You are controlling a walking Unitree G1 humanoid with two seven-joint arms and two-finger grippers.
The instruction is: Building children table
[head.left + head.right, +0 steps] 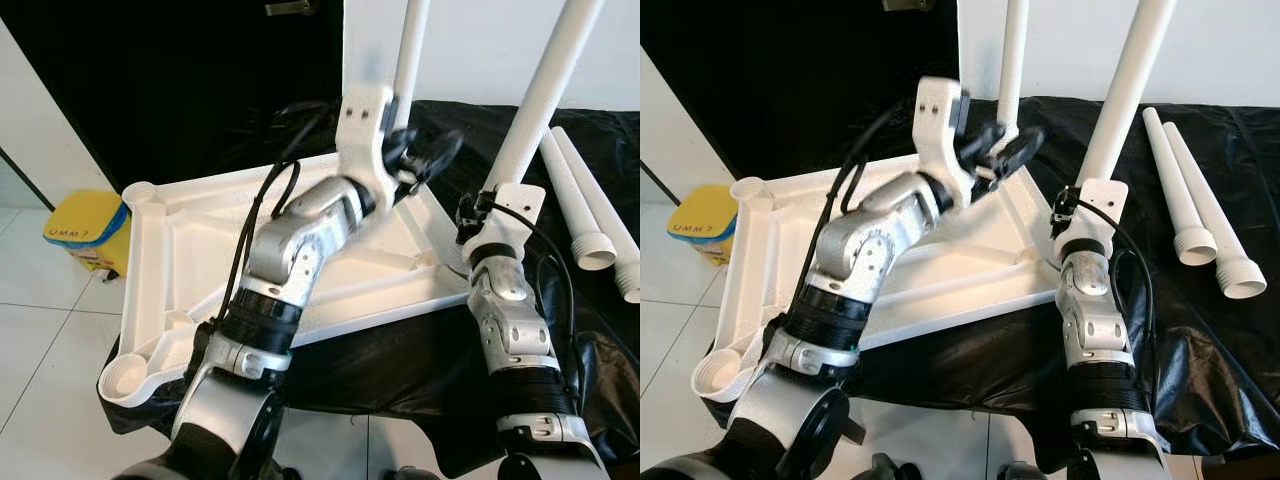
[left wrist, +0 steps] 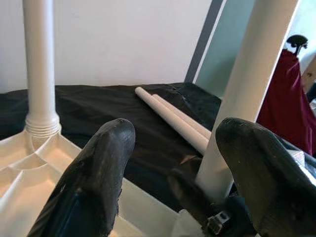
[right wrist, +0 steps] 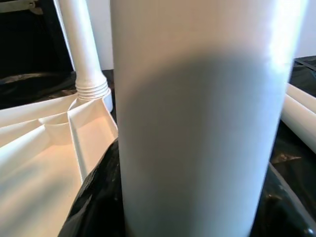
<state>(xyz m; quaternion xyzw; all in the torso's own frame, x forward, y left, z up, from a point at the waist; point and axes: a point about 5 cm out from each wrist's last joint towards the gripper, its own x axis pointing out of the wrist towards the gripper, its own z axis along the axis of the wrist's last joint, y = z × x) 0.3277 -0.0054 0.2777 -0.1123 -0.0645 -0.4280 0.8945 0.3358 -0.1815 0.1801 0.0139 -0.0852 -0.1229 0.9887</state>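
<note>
A black sheet (image 1: 400,370) covers the work table, with a yellow bin (image 1: 88,230) at far left and 2 spare legs (image 1: 1200,225) lying right. The white tabletop (image 1: 180,250) lies upside down, 1 leg (image 1: 1013,60) screwed upright at its far corner. The left gripper (image 1: 425,160) hovers spread beside that leg. The right gripper (image 1: 478,208) pinches a second leg (image 1: 540,95), tilted at the right corner.

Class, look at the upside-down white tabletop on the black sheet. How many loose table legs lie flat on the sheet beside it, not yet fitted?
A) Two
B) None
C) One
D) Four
A: two loose legs lie side by side on the black sheet, to the robot's right of the tabletop.
</note>
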